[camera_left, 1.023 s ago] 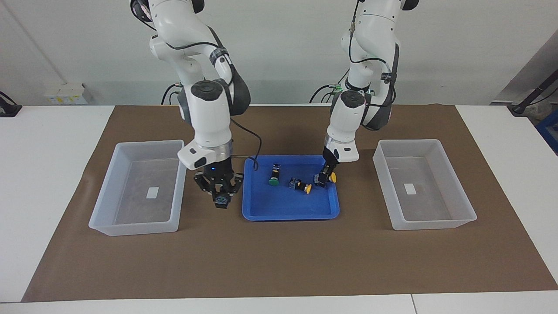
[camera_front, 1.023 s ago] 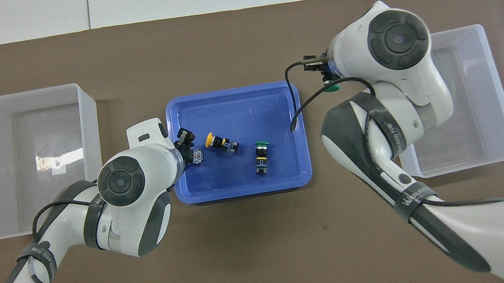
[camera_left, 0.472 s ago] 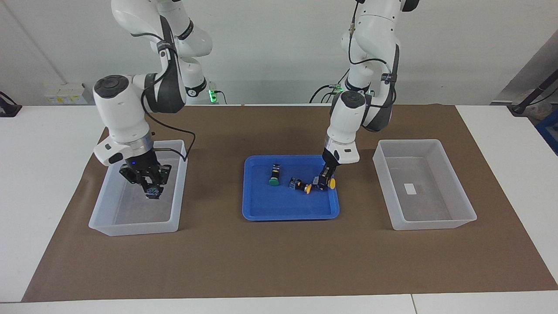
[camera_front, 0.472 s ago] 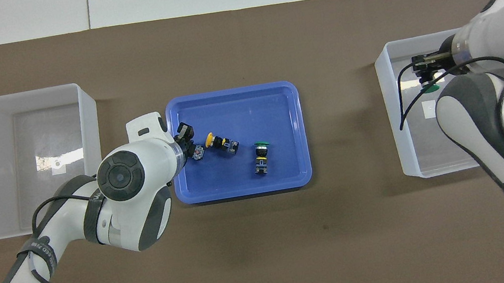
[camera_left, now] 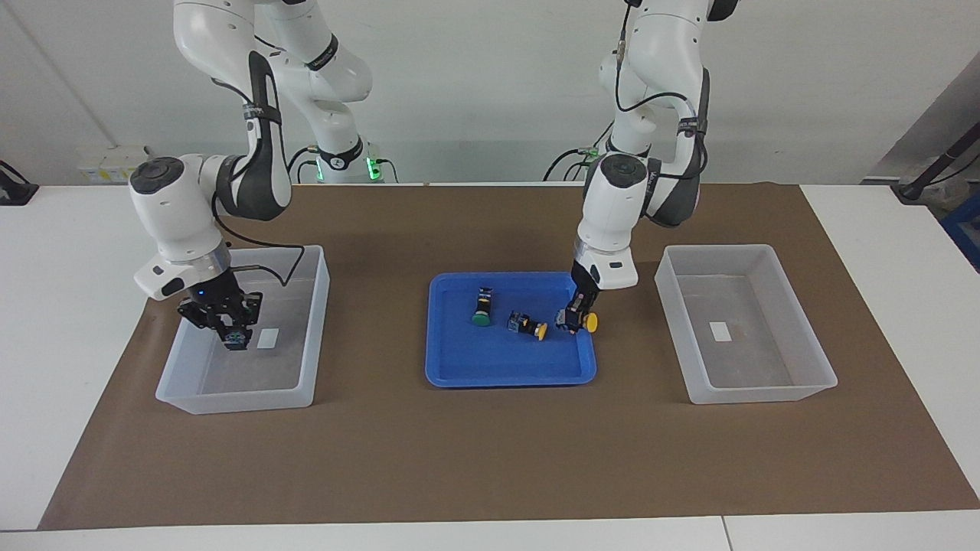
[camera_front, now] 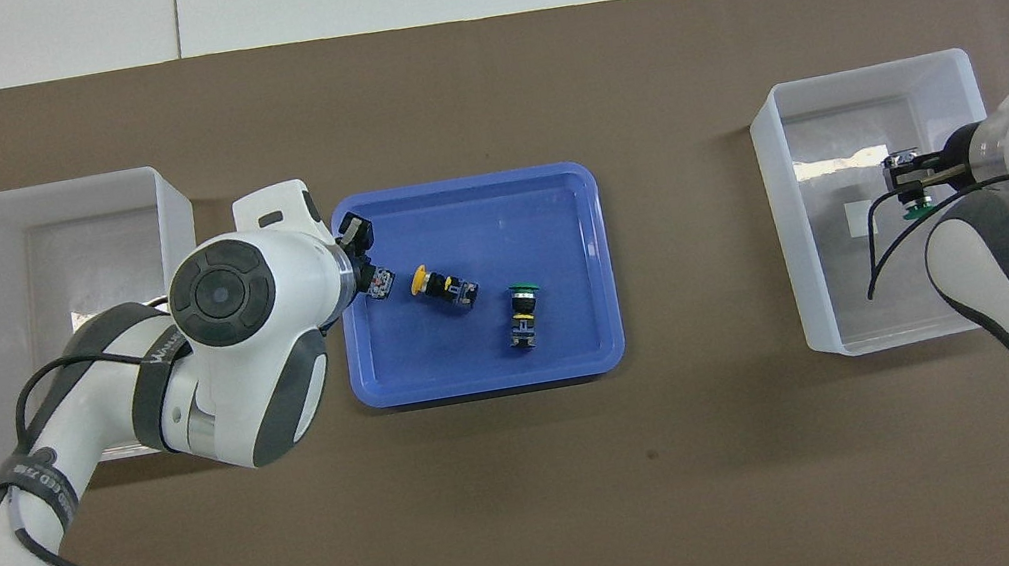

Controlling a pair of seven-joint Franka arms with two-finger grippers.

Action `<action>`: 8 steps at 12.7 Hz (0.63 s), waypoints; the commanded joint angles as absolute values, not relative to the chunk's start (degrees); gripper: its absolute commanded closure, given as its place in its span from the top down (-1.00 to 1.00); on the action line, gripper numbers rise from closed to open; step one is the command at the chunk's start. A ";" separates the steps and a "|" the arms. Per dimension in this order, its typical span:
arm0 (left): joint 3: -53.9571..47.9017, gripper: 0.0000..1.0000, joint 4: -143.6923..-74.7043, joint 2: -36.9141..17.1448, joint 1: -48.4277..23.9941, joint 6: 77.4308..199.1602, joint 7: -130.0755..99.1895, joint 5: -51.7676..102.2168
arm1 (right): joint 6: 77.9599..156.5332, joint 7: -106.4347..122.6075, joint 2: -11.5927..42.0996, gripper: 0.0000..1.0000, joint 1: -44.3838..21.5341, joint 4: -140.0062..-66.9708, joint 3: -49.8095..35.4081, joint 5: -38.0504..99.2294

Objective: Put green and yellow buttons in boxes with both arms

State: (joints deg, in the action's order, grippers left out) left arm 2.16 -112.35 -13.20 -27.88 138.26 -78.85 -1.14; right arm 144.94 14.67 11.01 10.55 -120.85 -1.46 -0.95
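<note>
1. Two buttons, green-capped (camera_left: 481, 318) and yellow-capped (camera_left: 528, 325), lie in the blue tray (camera_left: 509, 374)
2. Left gripper (camera_left: 576, 317) clamps a third button (camera_left: 579, 321), yellow, apparently just above the tray
3. Right gripper (camera_left: 233, 337) grips a green button (camera_front: 914, 209) over the right arm's box (camera_left: 234, 394)
4. Left arm's box (camera_left: 754, 389) holds only its label

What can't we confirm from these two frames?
- Left gripper on a yellow button: in the overhead view the left arm's wrist covers most of it.
- Right gripper, inside a box, with a green button: whether the button touches the floor is too small to tell in either view.
- Box labels: any print is too small to make out.
</note>
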 commanded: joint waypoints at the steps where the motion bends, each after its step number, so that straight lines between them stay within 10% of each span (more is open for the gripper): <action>1: 2.29 -1.00 -108.12 -13.18 -26.29 134.04 -79.01 -2.37 | 150.36 16.53 13.78 -1.00 11.34 -121.46 -2.37 0.53; 5: 2.20 -1.00 -102.93 -11.34 -22.33 125.71 -71.67 -2.46 | 151.35 16.53 15.38 -0.62 11.51 -121.55 -2.29 0.53; 7: 2.20 -1.00 -100.47 -11.07 -20.14 120.09 -63.76 -2.29 | 151.00 15.74 15.38 0.78 11.51 -121.03 -2.29 0.53; 8: 2.28 -1.00 -99.68 -11.07 -18.82 118.14 -59.63 -2.02 | 150.39 15.04 14.68 0.85 11.43 -120.50 -2.29 0.53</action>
